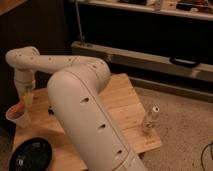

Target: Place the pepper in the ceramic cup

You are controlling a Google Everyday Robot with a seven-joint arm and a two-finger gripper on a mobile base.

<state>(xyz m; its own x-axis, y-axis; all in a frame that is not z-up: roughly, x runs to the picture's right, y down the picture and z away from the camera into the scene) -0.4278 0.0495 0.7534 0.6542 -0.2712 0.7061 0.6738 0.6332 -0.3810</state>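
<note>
The ceramic cup (18, 119) is small and whitish and stands at the far left edge of the wooden table (125, 107). The orange pepper (17, 107) shows at the cup's rim, partly inside it. My gripper (28, 98) hangs down from the white wrist just above and to the right of the cup, close to the pepper. Whether it still touches the pepper I cannot tell. The large white arm link crosses the middle of the view and hides much of the table.
A black round dish (31, 155) lies at the table's front left corner. A small clear bottle (150, 120) stands near the table's right edge. A small dark object (50, 110) lies beside the arm. Dark shelving runs along the back, above a speckled floor.
</note>
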